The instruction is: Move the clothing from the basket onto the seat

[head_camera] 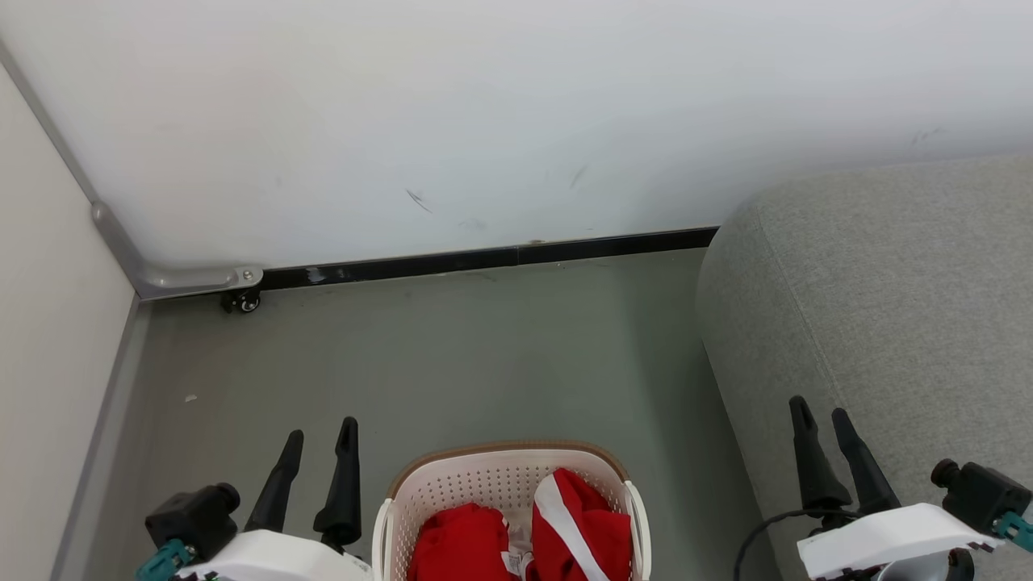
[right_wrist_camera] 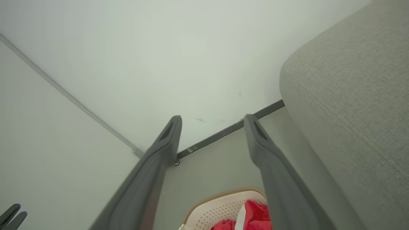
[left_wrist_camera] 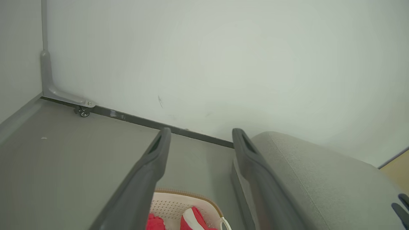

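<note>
Wall (head_camera: pixel 484 121): white and scuffed, with a black strip along its foot.
Floor (head_camera: pixel 484 347): grey, running from the wall down to the basket.
Left pincer (head_camera: pixel 323 428): lower left of the head view, over the floor. Its fingers are spread wide with nothing between them.
Clothing to left pincer: the clothing lies to the right of this pincer, nearer the robot than its fingertips, and does not touch it. In the left wrist view the red shows at the bottom edge, in the gap between the two fingers.
Basket (head_camera: pixel 484 484): on the floor at the bottom middle, between the two pincers and cut by the lower edge. It is just right of the left pincer.
Clothing (head_camera: pixel 464 537): two red pieces side by side inside the basket. The right one carries a white stripe.
Clothing to right pincer: well to its left, with the floor and the seat's side between them. In the right wrist view the striped piece is partly hidden behind one finger.
Right pincer (head_camera: pixel 818 406): lower right, over the seat's near part. Its fingers are wide apart and empty.
Seat (head_camera: pixel 888 307): grey, right of the basket, reaching back to the wall.
</note>
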